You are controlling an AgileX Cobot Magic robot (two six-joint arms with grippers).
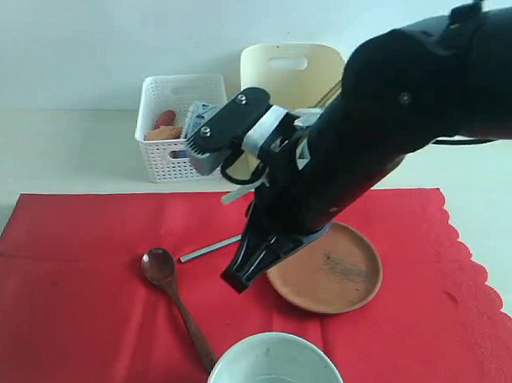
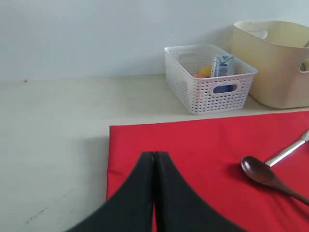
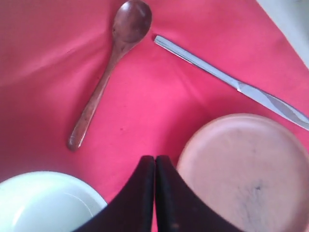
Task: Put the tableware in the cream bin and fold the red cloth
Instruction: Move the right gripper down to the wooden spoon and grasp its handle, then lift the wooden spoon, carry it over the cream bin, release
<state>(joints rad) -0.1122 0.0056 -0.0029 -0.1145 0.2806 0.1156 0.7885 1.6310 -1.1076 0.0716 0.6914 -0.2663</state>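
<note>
On the red cloth (image 1: 68,269) we see the dark wooden spoon (image 1: 161,268) near the silver table knife (image 1: 210,250), the round brown plate (image 1: 337,270) beside them and the pale bowl (image 1: 275,364) at the near edge; the cream bin (image 1: 285,71) stands beyond the cloth, next to the white lattice basket (image 1: 161,134). Our right gripper (image 1: 236,283) hangs between knife and plate, jaws pressed together, holding nothing; the left gripper (image 2: 154,157) is likewise closed and empty, over the cloth near its edge.
</note>
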